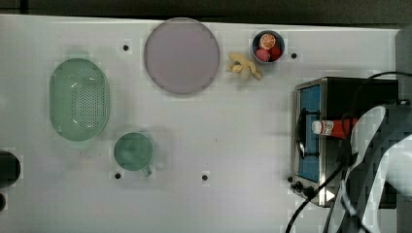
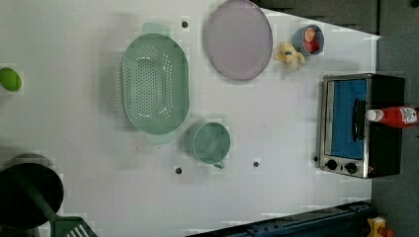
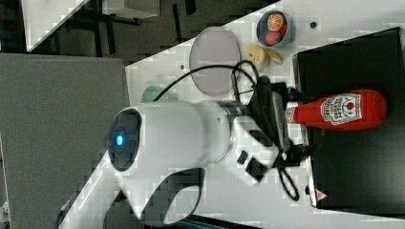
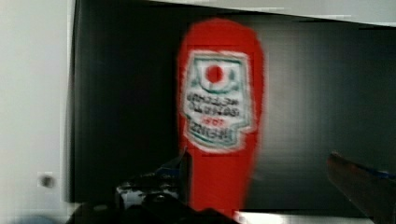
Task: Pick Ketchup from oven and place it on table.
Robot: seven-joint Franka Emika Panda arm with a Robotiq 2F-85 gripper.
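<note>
Reaching for the ketchup [image 3: 334, 110] is the step we judge in hand: the bottle lies on its side on the black top of the oven [image 3: 363, 181], cap toward the oven's front edge, nothing lifted and the table [image 1: 218, 121] waiting. In the wrist view the gripper [image 4: 261, 186] stands wide and empty, one finger [image 4: 180, 170] beside the bottle's neck end. Seen from the pincer, the labelled body runs toward twelve o'clock; next we need to settle lower, straddle the bottle and close.
</note>
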